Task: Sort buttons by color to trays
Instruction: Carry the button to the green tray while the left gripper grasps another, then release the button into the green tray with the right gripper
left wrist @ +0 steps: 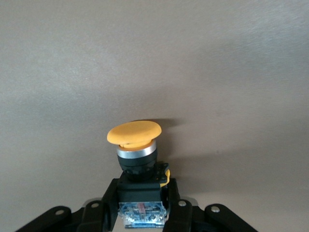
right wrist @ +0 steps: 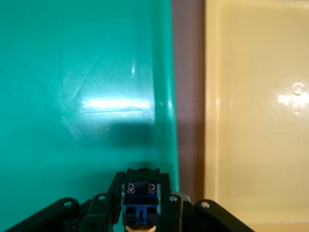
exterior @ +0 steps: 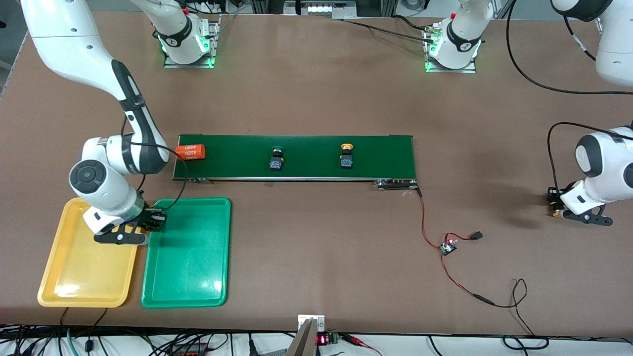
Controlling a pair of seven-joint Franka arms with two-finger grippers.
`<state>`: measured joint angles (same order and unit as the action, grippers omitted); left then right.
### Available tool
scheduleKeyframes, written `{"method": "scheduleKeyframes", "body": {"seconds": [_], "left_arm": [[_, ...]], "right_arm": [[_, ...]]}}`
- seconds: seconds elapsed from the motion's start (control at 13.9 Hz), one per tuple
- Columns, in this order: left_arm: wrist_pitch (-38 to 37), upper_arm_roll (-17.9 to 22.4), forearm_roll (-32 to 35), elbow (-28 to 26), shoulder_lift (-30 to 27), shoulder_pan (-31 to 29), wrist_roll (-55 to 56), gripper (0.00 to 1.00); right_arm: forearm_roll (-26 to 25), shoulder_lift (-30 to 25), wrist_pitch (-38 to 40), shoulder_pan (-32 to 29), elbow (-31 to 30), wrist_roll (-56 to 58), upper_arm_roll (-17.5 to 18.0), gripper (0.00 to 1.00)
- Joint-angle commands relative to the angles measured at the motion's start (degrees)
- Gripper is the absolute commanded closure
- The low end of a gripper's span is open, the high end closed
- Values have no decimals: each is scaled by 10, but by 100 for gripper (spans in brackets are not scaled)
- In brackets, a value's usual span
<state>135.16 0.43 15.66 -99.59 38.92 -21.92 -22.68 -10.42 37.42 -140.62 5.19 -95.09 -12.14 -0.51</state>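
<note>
Front view shows the brown surface (exterior: 316, 104) carrying a long dark-green conveyor belt (exterior: 306, 148). Nearer the camera, at the right arm's end, sit the green tray (exterior: 198, 277) and, beside it, the yellow tray (exterior: 74, 282). An orange cylinder (exterior: 191, 152) lies on the belt's end toward the right arm. A green-capped button (exterior: 276, 159) and a yellow-capped button (exterior: 346, 155) rest apart on the belt. The right tool (exterior: 154, 221) hangs over the green tray's edge, pinching a button (right wrist: 140, 198). The left tool (exterior: 555, 200), over bare surface, pinches a yellow-capped button (left wrist: 137, 154).
</note>
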Motion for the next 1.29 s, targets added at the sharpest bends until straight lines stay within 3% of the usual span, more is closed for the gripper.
{"method": "scheduleKeyframes", "body": {"seconds": [0.0,0.14,0.22,0.36,0.43,0.65,0.93,1.08,1.22], "left_arm": [[-83,-29,-14,15,-39,4,-8,58],[-144,-53,-15,28,-57,5,-8,58],[-174,-73,-17,29,-68,6,-5,58],[-252,-113,-33,28,-91,15,35,58],[-290,-135,-53,28,-101,20,74,58],[-334,-195,-73,22,-117,51,140,61],[-331,-263,-136,24,-117,73,209,61],[-329,-298,-154,19,-117,95,297,63],[-314,-331,-154,11,-116,108,369,65]], "right_arm": [[9,30,-3,12,28,3,0,89],[10,36,-9,16,27,3,0,70],[10,37,-9,17,27,4,0,51],[10,39,-9,20,26,4,0,38],[11,38,-9,21,26,7,0,26],[12,0,19,21,11,11,1,0],[43,-119,82,29,-89,-4,17,0],[47,-182,103,29,-143,-45,45,0],[48,-239,113,28,-198,-117,95,0]]}}
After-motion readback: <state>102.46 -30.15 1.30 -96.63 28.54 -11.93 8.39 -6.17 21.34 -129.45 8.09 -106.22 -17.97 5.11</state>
